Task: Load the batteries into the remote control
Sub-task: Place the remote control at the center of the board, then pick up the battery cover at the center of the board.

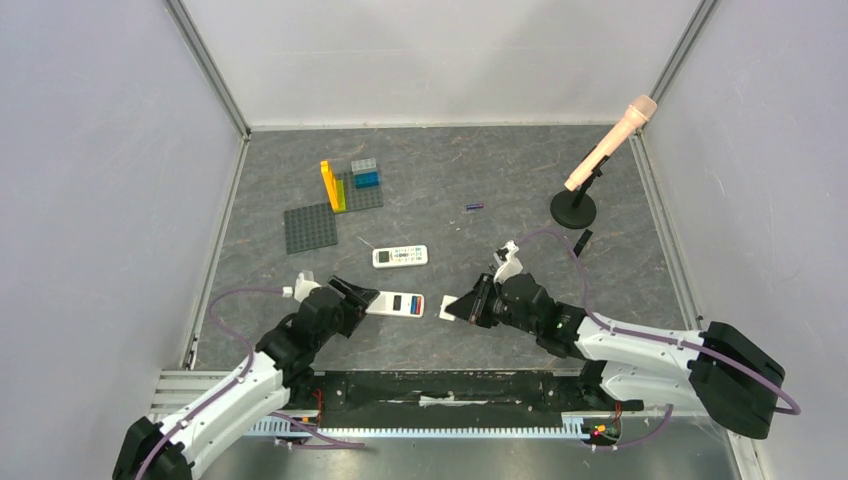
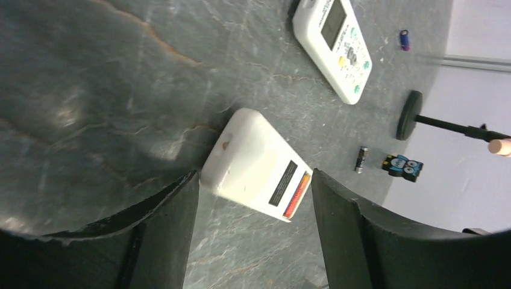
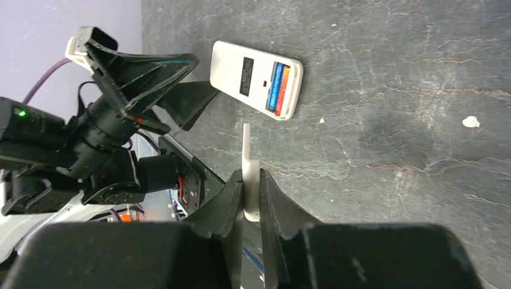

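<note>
Left wrist view: the remote control (image 2: pixel 253 159) lies inside the wide-open left gripper (image 2: pixel 254 173); the right gripper (image 3: pixel 250 177) pinches a white battery cover (image 3: pixel 246 141).

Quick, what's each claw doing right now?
Left gripper: open, straddling the white remote's end.
Right gripper: shut on a thin white plate, probably the battery cover.

We look down between our left gripper's (image 2: pixel 254 179) fingers (image 2: pixel 163 229), spread either side of a white remote (image 2: pixel 250 158) face down on the grey table (image 2: pixel 90 90), a red battery (image 2: pixel 296 195) showing in its open compartment. Beyond lie a face-up remote (image 2: pixel 333 45), a dark battery (image 2: pixel 360 159) and a blue-and-red battery (image 2: pixel 405 40).
</note>
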Robot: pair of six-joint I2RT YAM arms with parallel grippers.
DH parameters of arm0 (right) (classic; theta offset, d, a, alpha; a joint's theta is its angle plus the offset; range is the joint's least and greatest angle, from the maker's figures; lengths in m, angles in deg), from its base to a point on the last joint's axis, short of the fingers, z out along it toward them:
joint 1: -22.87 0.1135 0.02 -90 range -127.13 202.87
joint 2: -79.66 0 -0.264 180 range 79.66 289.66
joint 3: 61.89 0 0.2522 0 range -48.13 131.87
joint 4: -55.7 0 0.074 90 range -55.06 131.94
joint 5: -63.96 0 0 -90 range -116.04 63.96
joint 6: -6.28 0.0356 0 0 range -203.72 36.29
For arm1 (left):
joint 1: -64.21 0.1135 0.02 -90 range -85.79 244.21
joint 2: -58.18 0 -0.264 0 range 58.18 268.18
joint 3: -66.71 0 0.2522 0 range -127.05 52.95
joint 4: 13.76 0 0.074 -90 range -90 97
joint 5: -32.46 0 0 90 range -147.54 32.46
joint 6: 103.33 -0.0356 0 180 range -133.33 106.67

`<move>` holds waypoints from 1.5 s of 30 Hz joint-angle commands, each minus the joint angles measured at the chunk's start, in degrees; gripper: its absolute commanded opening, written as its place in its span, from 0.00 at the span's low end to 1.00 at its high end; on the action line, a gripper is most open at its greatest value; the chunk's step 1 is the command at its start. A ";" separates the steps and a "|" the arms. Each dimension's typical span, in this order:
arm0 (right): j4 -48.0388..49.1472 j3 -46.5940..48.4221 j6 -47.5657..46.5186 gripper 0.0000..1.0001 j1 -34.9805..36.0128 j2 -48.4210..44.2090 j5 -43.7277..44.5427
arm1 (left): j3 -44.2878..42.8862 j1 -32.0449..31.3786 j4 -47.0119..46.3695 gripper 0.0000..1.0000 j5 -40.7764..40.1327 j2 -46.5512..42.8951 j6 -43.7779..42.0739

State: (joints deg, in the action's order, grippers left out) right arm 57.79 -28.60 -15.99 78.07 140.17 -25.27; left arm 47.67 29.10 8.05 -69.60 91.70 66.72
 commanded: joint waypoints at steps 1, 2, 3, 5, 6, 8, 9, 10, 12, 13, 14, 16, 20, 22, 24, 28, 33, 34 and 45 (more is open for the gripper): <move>1.91 2.38 -0.58 0.14 -0.72 1.34 -0.60 | -4.54 -0.04 20.15 0.75 -2.46 -2.98 2.24; 1.94 2.73 -0.76 0.14 -0.85 1.66 -2.35 | -5.14 -0.07 20.88 0.75 -1.76 -2.12 2.13; 1.85 3.15 -1.13 0.15 -1.09 1.94 -3.05 | -5.73 -0.04 21.52 0.75 -1.14 -1.06 2.08; 1.14 3.98 -1.54 0.15 -1.44 2.49 -4.17 | -7.97 -0.10 23.27 0.76 0.31 2.16 1.82; 1.07 4.32 -1.98 0.16 -1.57 2.68 -4.74 | -9.18 -0.04 24.24 0.76 1.47 4.07 1.31; 0.90 5.10 -3.36 0.16 -1.76 3.14 -6.08 | -12.08 -0.07 26.37 0.75 3.58 6.97 -0.51; 0.84 5.78 -4.26 0.17 -1.84 3.53 -7.20 | -13.71 -0.06 27.04 0.75 4.86 7.93 -1.23; 1.15 6.38 -5.46 0.17 -1.89 3.92 -8.64 | -14.74 -0.04 26.64 0.75 6.23 8.39 -2.85; 2.00 7.33 -7.45 0.20 -2.27 5.00 -11.52 | -16.39 -0.11 24.43 0.73 8.32 8.04 -6.38; 2.61 7.74 -8.05 0.21 -2.60 5.57 -12.92 | -16.96 -0.09 21.18 0.73 9.77 7.71 -9.07; 3.40 7.96 -8.57 0.20 -2.92 6.29 -15.07 | -17.39 -0.11 18.09 0.73 11.54 7.72 -11.96; 6.53 8.15 -9.40 0.19 -3.66 7.58 -19.68 | -18.99 -0.04 12.97 0.73 16.68 8.52 -17.53; 8.74 8.39 -8.73 0.07 -4.40 8.40 -21.92 | -21.13 -0.04 8.48 0.72 21.47 10.70 -24.40; 2.54 10.93 -11.88 0.07 -4.40 9.36 -20.06 | -22.48 -0.04 10.32 0.72 20.21 11.27 -27.27; -3.26 13.05 -14.61 0.14 -4.08 10.36 -15.56 | -23.06 -0.08 11.66 0.72 18.86 11.73 -28.92; -15.38 18.52 -16.39 0.27 -0.69 13.58 -3.88 | -25.50 -0.04 15.70 0.72 12.39 11.71 -31.05; -26.55 27.26 -22.91 0.49 6.53 21.72 6.54 | -28.68 -0.05 16.68 0.72 9.98 13.92 -33.28; -28.94 29.40 -23.90 0.55 7.41 23.53 8.93 | -29.23 -0.05 17.64 0.72 9.37 14.48 -33.33; -41.71 41.57 -32.44 0.63 10.78 37.32 15.99 | -31.54 0.74 21.96 0.72 3.73 15.14 -33.53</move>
State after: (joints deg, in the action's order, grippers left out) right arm 21.82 8.47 -43.99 88.16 174.57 -12.90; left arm 18.99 29.27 29.19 -63.26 106.96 35.99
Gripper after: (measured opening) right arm 0.656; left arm 0.723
